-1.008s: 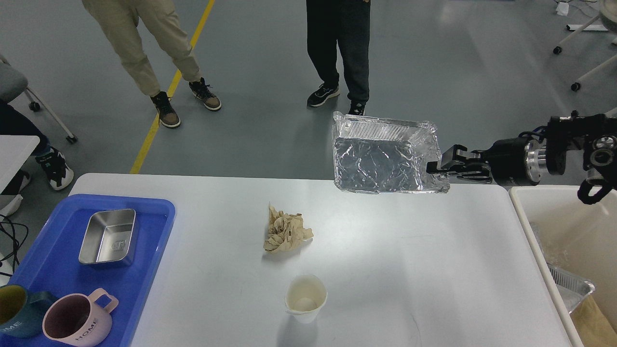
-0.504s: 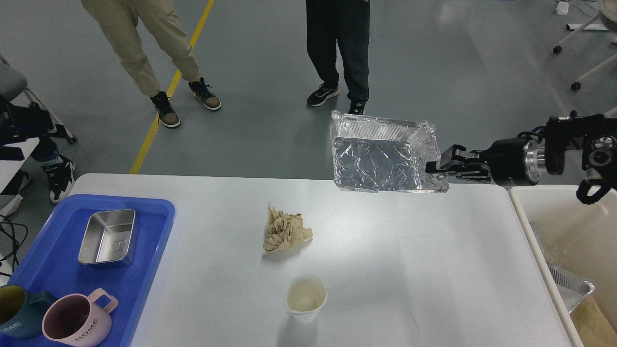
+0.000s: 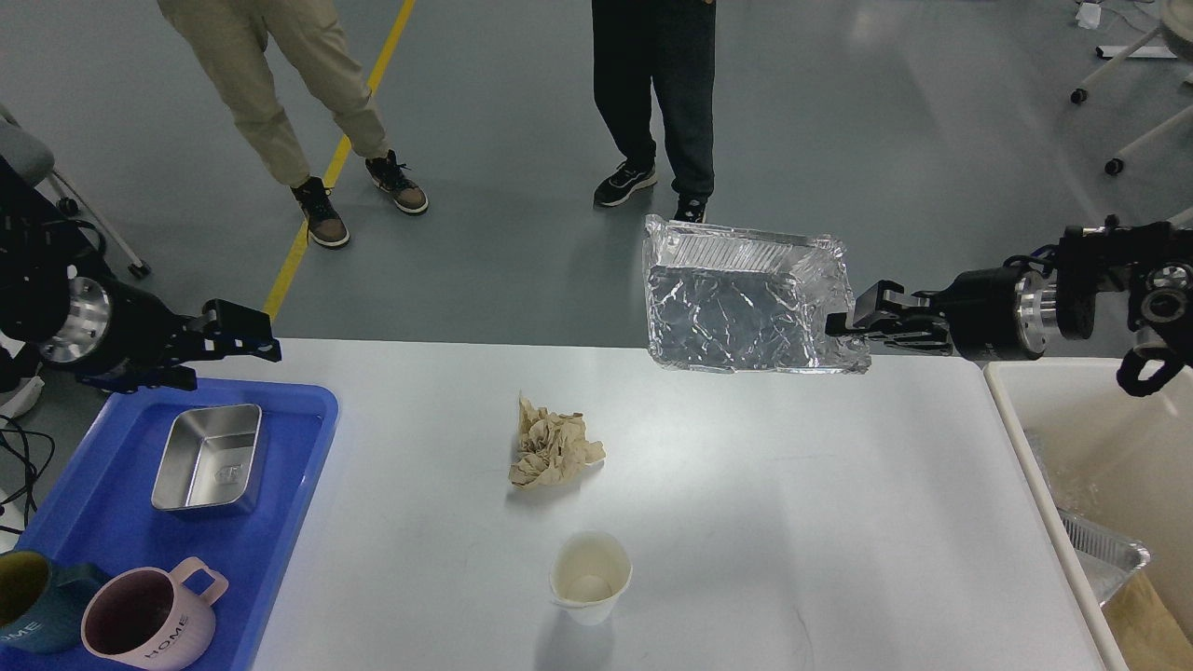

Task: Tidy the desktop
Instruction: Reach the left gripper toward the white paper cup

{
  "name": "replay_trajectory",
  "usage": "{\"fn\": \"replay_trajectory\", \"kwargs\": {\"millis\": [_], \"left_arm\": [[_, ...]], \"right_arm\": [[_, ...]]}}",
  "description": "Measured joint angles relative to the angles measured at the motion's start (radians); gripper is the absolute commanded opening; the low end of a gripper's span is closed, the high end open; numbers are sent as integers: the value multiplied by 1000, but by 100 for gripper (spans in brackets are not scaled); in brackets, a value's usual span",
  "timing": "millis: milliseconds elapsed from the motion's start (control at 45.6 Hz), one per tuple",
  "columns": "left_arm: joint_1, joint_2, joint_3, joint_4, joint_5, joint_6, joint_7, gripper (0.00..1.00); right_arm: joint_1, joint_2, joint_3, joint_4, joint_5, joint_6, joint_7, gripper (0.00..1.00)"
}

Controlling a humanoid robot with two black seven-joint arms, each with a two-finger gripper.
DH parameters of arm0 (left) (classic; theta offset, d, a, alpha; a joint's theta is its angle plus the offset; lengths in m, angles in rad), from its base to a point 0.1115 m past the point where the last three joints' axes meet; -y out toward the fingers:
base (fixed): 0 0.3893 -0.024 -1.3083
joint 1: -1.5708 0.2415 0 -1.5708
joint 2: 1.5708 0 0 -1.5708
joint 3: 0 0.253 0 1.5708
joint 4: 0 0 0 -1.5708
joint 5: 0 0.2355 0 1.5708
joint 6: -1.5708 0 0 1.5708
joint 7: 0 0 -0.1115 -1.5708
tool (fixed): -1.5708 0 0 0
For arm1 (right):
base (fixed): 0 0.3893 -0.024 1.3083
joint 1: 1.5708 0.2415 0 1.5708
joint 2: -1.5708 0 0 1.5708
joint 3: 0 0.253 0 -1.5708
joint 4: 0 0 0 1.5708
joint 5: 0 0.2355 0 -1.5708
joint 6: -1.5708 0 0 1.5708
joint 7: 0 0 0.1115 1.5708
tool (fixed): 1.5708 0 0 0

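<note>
A wide white table (image 3: 746, 485) fills the lower frame, its far edge running across the middle of the head view. At about 2 o'clock, the right pincer (image 3: 839, 326) is clamped on the right rim of a crumpled foil tray (image 3: 736, 312), which hangs tilted in the air over the table's far edge, its hollow side facing the camera. At 9 o'clock, the left pincer (image 3: 244, 341) reaches in above the table's far left corner; its dark fingers are wide open with nothing between them.

Near the table's centre lies a crumpled wad of brown paper (image 3: 553, 452). Toward 6 o'clock from it, apart from the wad, a white paper cup (image 3: 590, 576) stands upright and open. At 8 o'clock a blue plastic tray (image 3: 112, 522) rests on the table's left end, carrying a rectangular steel container (image 3: 209, 458) and, at the near edge, a pink mug (image 3: 149, 620) beside a dark teal mug (image 3: 33, 601). At 4 o'clock a cream-coloured bin (image 3: 1035, 438) stands against the table's right end, holding another foil tray (image 3: 1104, 550).

Beyond the table, two people stand on the grey floor, one in khaki trousers (image 3: 270, 84) at 11 o'clock, one in black trousers (image 3: 652, 84) at 12.
</note>
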Motion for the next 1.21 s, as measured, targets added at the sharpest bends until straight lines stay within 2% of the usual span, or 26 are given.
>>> {"fn": "replay_trajectory", "kwargs": {"millis": [351,526,680,1206], "left_arm": [[6,-230,16,51,69,0,22,100],[-3,-256,27,52,-23,0,93,100],[-25,-260,90,51,-143,0,153,100],[-143,-372,290,45,-319,0,186,100]], "right_arm": [[-13,-1,-1,-2,0,-4,2,0],[-14,0,-1,-3,0,-4,2,0],[-14,0,-1,-5,-2,-4,2,0],[-14,-2,-11,-29,-3,-3,0,0]]}}
